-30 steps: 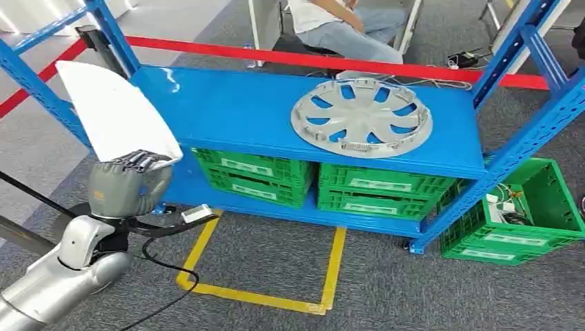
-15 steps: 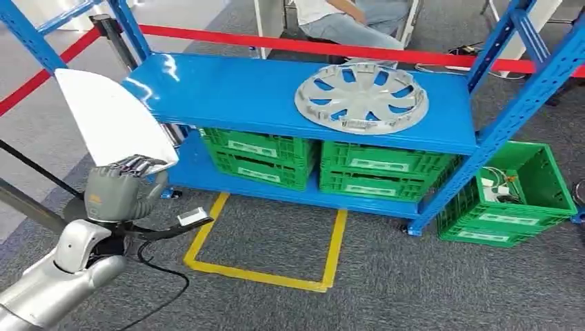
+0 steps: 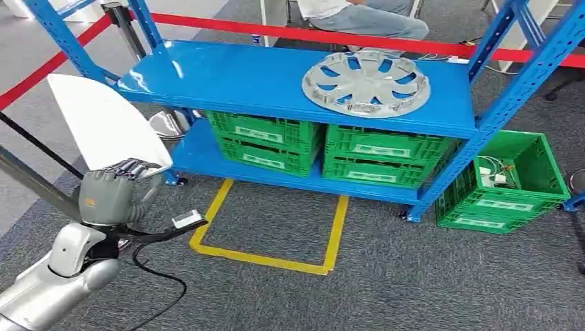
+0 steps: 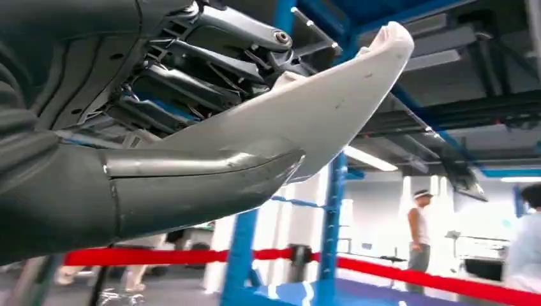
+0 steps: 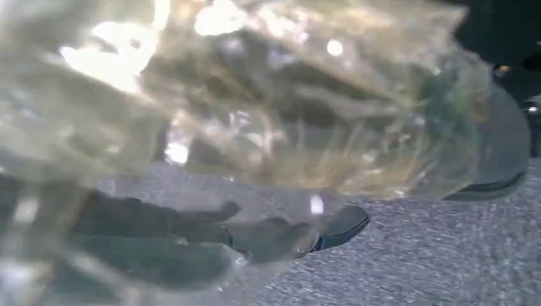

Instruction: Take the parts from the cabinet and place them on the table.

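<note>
My left hand (image 3: 110, 193) grips a white curved panel (image 3: 107, 124) by its lower edge and holds it upright, left of the blue rack (image 3: 234, 76). In the left wrist view the thumb and dark fingers of the left hand (image 4: 127, 95) clamp the white panel (image 4: 319, 108). A silver wheel cover (image 3: 365, 83) lies flat on the rack's top shelf. In the right wrist view a clear yellowish plastic part (image 5: 255, 95) lies across my right hand (image 5: 191, 223), whose dark fingers show through it above grey carpet.
Green crates (image 3: 265, 141) fill the rack's lower shelf, and another green crate (image 3: 510, 186) stands on the floor at the right. A yellow tape square (image 3: 269, 258) marks the carpet in front. A red barrier tape (image 3: 276, 31) and a seated person (image 3: 359, 17) are behind the rack.
The whole picture has shifted: the rack now sits higher and a little further off, so the camera moved. My left hand still holds the white panel the same way.
</note>
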